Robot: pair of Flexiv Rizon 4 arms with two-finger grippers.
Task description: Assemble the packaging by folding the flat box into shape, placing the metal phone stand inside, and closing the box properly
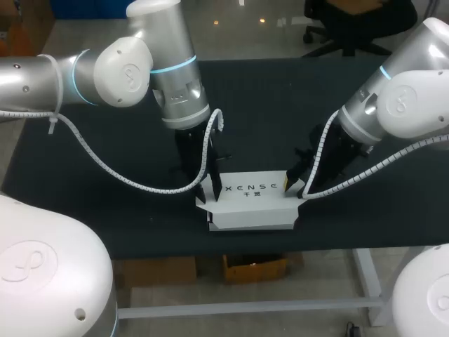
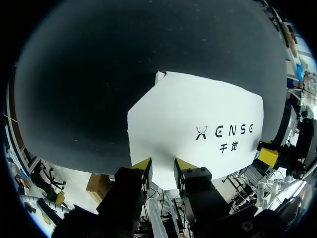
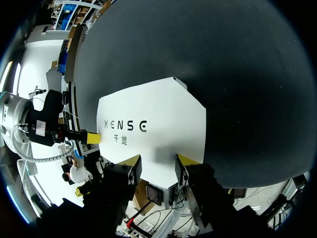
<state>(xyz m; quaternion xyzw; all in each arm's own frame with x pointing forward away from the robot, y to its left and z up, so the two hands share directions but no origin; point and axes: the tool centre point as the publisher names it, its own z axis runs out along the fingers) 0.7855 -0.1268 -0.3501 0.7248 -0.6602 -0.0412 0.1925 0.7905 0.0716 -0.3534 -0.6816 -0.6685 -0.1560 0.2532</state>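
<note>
The white box lies near the table's front edge, its printed face up and small flaps sticking out at both ends. My left gripper stands over its left end; in the left wrist view that gripper is open, its yellow fingertips apart with the white box showing in the gap. At the right end my right gripper is placed the same way. Its own view shows the right gripper open above the box. No metal phone stand is in view.
The black table runs wide to the back and both sides. Its front edge lies just beyond the box. My other arm's yellow tip shows past the box's far end.
</note>
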